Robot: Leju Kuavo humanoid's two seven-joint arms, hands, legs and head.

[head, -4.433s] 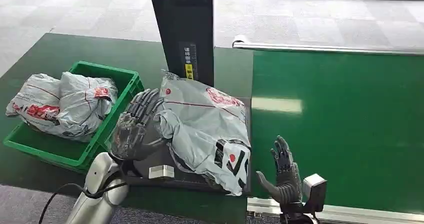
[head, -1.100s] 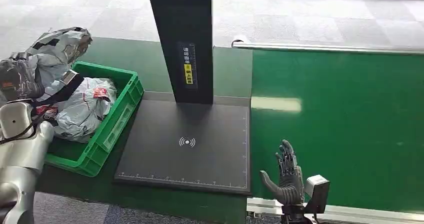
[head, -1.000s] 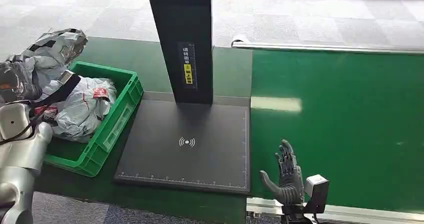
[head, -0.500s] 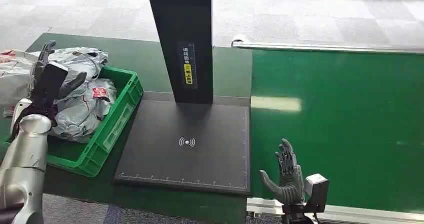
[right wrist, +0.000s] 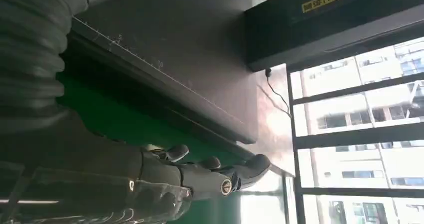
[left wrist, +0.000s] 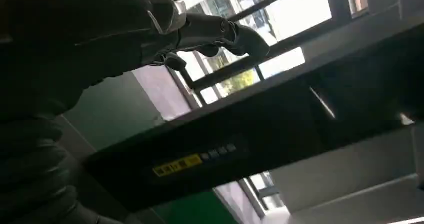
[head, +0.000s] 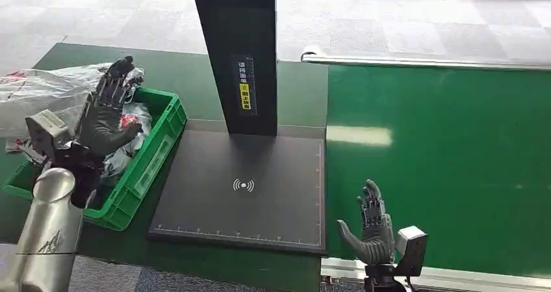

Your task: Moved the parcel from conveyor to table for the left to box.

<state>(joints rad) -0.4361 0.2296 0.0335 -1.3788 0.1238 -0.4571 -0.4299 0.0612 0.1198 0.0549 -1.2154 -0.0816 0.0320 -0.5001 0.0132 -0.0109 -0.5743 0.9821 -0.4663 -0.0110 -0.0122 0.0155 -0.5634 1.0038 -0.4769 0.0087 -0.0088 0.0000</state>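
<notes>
1. At the near conveyor edge, right hand point(head: 373, 230) upright, fingers spread, holding nothing.
2. Dark scanner pad point(head: 260, 168) lies on the worktop point(head: 195, 77) beside the conveyor point(head: 442, 162).
3. Left hand point(head: 107, 113) raised over green crate point(head: 153, 159), fingers apart, holding nothing.
4. Grey parcel point(head: 45, 97) lies on the crate's far-left pile.

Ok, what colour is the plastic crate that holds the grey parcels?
Bright green, clearest in the head view: the open plastic crate sits left of the black scanner pad.

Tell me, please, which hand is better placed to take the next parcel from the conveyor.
Probably the right hand: it is open at the near edge of the green conveyor. The left hand is across the scanner pad, over the green crate.
</notes>
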